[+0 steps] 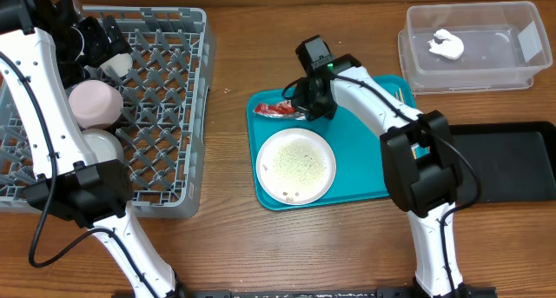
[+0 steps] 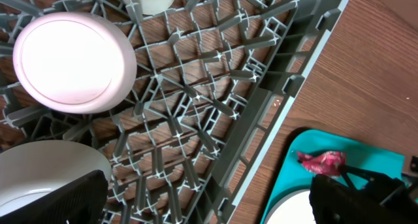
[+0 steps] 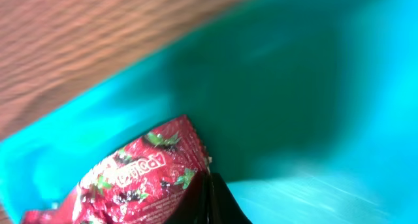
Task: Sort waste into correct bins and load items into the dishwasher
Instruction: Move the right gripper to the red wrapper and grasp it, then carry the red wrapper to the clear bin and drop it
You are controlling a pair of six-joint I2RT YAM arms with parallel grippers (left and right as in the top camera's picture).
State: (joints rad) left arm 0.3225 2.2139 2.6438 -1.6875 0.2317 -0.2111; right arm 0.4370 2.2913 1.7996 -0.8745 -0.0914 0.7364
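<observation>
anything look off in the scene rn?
Loose crumbs cover the white plate on the teal tray. A crumpled red wrapper lies in the tray's corner, at the right gripper. Neither is binned yet.

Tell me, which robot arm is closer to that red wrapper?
Right. The right gripper sits at the red wrapper on the teal tray; the left gripper hangs over the grey dish rack, well away.

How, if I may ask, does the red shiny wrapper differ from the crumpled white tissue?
The red shiny wrapper is glossy and printed; the crumpled white tissue is plain. The wrapper lies on the flat teal tray, the tissue inside the clear plastic tub. Both are small.
</observation>
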